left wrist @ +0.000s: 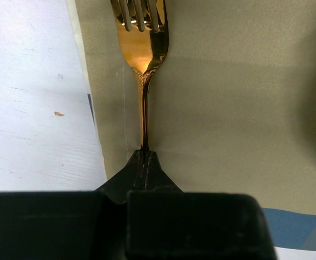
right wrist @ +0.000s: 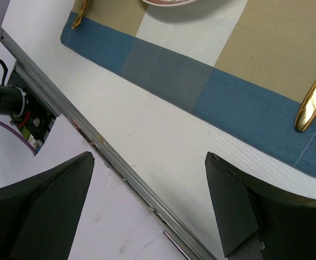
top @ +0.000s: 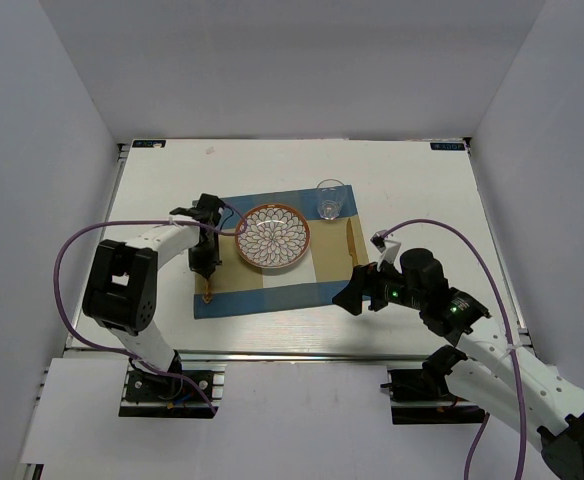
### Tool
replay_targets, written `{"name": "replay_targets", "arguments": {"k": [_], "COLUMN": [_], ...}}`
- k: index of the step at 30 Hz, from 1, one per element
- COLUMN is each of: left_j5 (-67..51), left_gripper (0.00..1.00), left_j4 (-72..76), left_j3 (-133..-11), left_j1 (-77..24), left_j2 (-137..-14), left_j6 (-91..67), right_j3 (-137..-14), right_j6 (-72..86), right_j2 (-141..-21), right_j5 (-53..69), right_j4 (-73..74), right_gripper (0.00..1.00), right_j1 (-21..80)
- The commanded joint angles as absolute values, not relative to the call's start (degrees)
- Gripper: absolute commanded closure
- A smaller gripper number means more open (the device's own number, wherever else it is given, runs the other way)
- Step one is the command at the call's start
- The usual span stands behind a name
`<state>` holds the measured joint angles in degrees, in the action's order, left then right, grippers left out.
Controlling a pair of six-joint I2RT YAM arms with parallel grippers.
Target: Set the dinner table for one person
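I work in a robot test cell, the kind found in a lab. Plain white panels (top: 42,150) close in the dinner table (top: 412,190) on the left, back and right. The tabletop is bare white board with a metal rail (top: 292,352) along its near edge. My two arm bases (top: 169,387) are bolted on just outside that rail. Purple cables (top: 72,250) loop in the open along my arms. Small tags (top: 148,144) sit at the table's far corners.

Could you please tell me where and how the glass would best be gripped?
Probably its side wall, from the right: the glass stands upright at the placemat's far right corner, the plate sits to its left, and the open right gripper is nearer.
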<state>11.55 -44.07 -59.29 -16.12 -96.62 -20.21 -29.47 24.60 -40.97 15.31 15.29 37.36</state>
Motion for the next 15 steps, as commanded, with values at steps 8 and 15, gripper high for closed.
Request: {"name": "replay_targets", "arguments": {"k": [8, 15], "left_j5": [11.5, 12.4], "left_gripper": [0.92, 0.66], "left_j4": [-44.6, -44.8], "left_j3": [-58.9, -58.8], "left_j1": [-17.4, -17.9], "left_j2": [-94.9, -93.3], "left_j6": [-20.7, -21.9], "right_j3": [-31.5, -31.6], "right_j6": [24.2, 24.2], "right_j2": [-40.5, -40.4], "right_j5": [15.6, 15.5], "right_j4": [14.1, 14.5], "right_gripper": [0.11, 0.11], "right_j1": [37.4, 37.5]}}
